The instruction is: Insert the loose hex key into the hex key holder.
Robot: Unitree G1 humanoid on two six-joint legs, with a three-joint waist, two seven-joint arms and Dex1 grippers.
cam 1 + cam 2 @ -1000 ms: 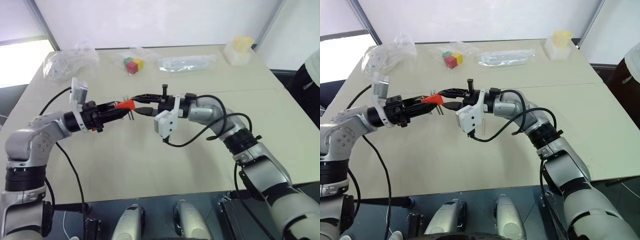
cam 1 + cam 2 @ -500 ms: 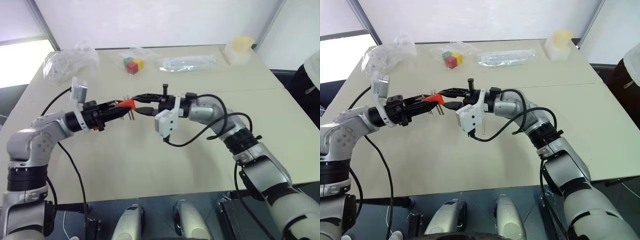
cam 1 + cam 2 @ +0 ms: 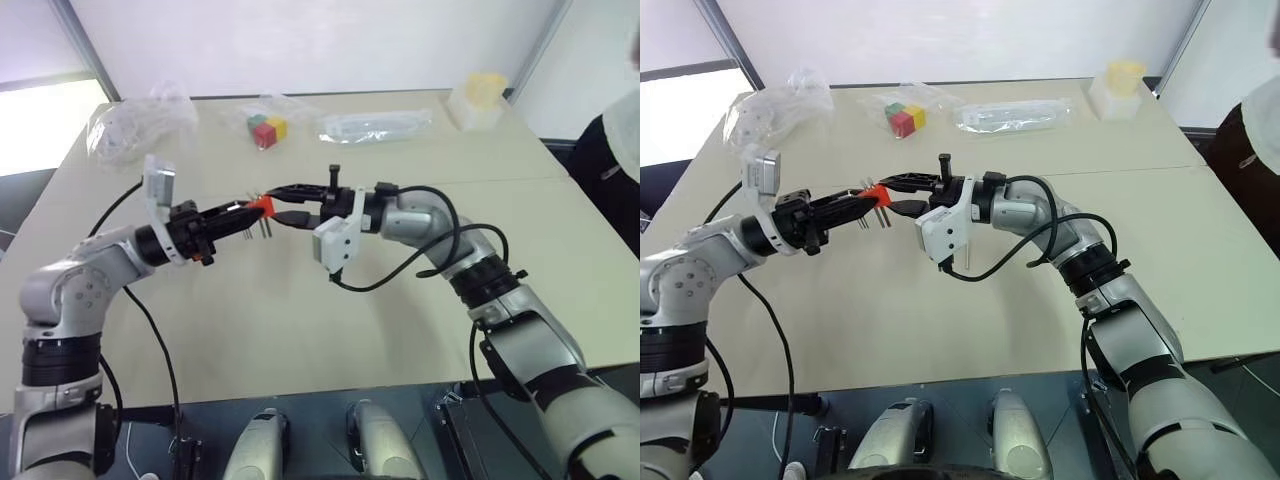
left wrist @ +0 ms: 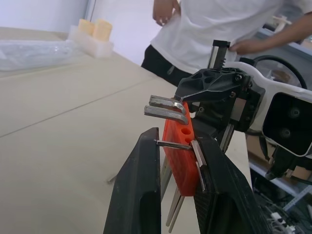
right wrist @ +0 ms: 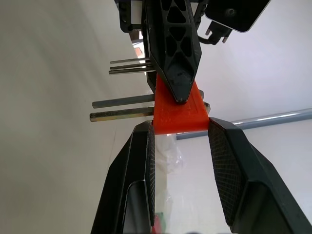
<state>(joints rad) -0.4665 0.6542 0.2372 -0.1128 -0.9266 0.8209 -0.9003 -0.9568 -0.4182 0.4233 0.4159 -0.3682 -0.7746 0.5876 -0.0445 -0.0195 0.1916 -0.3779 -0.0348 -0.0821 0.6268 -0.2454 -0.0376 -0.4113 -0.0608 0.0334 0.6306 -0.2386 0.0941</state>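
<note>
1. My right gripper [image 5: 180, 126] is clamping the orange key holder [image 4: 176, 163]. The block is sitting crosswise between the tips of its two black fingers [image 5: 139, 165], touching both.
2. My left gripper [image 4: 175, 139] is closing on the same holder from the opposite side. One of its fingers [image 4: 144, 185] is standing just off the block, and the other is lying flat against it.
3. A thin metal rod [image 4: 171, 144] is bridging the small gap between that first finger and the block. It is looking like the loose hex key, though I cannot tell it for certain from the keys already seated.
4. In the right wrist view, the tip of a left finger is pressing on the broad orange face of the holder.
5. Two bent key ends [image 4: 165, 107] are sticking out over the top of the block, and longer straight shafts [image 5: 124, 102] are jutting from its other side.
6. Both arms are meeting above the middle of the beige table [image 3: 300, 330], holding the holder up in the air, well clear of the surface.
7. Along the far edge, a crumpled clear bag [image 3: 130, 125] is lying on my left. Red, yellow and green cubes [image 3: 266, 129] in clear wrap are sitting near the middle, just beside a long clear packet [image 3: 375, 126].
8. A pale yellow-topped container [image 3: 480, 98] is standing at the far right corner.
9. A person [image 4: 219, 24] in a white shirt is standing beyond the right side of the table.
</note>
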